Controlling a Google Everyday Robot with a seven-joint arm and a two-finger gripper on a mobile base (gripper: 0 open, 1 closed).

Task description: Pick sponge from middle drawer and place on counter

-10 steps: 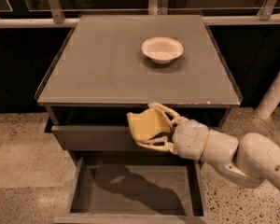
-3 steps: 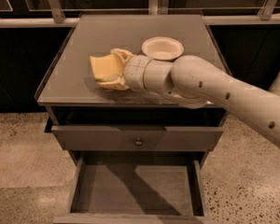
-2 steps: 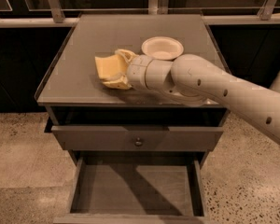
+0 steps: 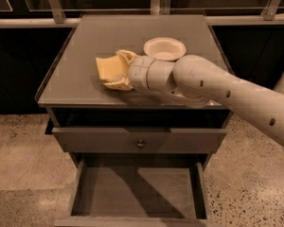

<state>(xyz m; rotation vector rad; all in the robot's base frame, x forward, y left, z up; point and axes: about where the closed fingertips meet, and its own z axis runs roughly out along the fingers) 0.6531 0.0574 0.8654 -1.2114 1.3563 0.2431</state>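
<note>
Camera view: hand [image 4: 117, 71] is opening around the sponge [image 4: 107, 68], fingers above and below it, low over the tabletop [image 4: 85, 37] just left of the white bowl [image 4: 164, 48], surface contact not discernible; the middle drawer [image 4: 137, 193] stands pulled open, well below the bowl.

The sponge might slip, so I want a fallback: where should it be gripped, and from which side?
Grip the sponge across its pinched sides, mid-length, coming from the white bowl side, as the end effector does now, opening around it low over the counter. The waist probably gives a narrow, soft span to close on.
</note>
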